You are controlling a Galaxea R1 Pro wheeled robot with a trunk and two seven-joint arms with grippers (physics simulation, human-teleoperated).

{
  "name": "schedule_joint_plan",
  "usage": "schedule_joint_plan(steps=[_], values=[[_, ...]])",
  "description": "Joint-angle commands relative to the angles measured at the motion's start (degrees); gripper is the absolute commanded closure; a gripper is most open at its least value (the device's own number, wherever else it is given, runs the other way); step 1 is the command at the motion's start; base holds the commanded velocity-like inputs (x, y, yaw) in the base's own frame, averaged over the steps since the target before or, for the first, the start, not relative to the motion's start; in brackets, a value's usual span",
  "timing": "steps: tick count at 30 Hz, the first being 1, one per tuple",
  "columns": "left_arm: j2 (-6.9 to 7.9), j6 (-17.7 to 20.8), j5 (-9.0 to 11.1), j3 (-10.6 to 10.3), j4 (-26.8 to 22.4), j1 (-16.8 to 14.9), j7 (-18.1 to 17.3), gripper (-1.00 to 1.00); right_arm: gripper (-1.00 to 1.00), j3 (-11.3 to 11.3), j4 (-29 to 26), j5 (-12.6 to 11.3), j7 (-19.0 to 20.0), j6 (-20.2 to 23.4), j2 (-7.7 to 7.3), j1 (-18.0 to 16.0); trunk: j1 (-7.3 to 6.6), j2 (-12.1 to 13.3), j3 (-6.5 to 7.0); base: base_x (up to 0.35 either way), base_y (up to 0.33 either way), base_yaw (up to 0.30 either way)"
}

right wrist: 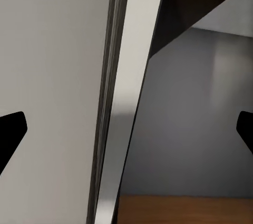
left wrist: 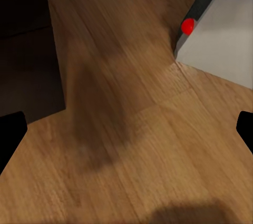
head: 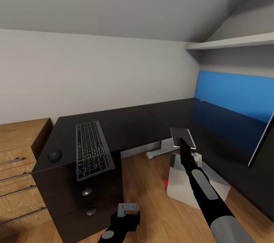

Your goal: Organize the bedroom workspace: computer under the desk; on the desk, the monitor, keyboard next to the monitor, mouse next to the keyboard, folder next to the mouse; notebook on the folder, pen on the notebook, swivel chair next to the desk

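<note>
The black keyboard lies on the desk above the drawer unit, with the round black mouse to its left. The light grey computer, with its red light, sits on the floor by the desk's inner corner. A thin dark notebook stands edge-on between my right gripper's fingers, which are wide apart and open. A dark slab with a pale edge at the far right looks like the monitor. My left gripper hangs open and empty over the floor. Folder and swivel chair are out of view.
A bright blue panel lines the wall behind the desk's right wing, with a white shelf above it. A tiny whitish sliver lies at its foot. A wooden drawer chest stands left of the desk. The black drawer unit is close to my left arm.
</note>
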Motion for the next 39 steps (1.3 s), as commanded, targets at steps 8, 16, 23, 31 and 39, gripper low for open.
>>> schedule_joint_plan(steps=[8,16,23,31,39], values=[[-0.46,0.14,0.30,-0.35,1.20,-0.05,0.32,-1.00,-1.00,0.23,-0.04,-0.60,-0.13,-0.50,-0.09,-0.04,-0.89,1.58,0.66,0.000,0.000,0.000],[-0.58,0.14,0.30,-0.42,1.49,-0.05,0.32,-1.00,-1.00,0.23,-0.04,-0.60,-0.14,-0.50,-0.09,-0.04,-0.89,1.58,0.66,0.000,0.000,0.000],[-0.86,0.14,0.29,-0.56,2.15,-0.02,0.18,-1.00,1.00,0.33,-0.04,-0.60,-0.14,-0.50,-0.09,-0.04,-0.89,1.58,0.66,0.000,0.000,0.000],[-1.33,0.14,0.32,-0.59,2.77,-0.05,0.15,-1.00,1.00,0.27,-0.11,-0.60,-0.15,-0.50,-0.12,-0.04,-0.89,1.58,0.66,0.000,0.000,0.000],[-1.38,0.14,0.29,-0.64,3.17,-0.05,0.06,-1.00,1.00,0.23,-0.11,-0.60,-0.14,-0.50,-0.11,-0.04,-0.89,1.58,0.66,0.000,0.000,0.000]])
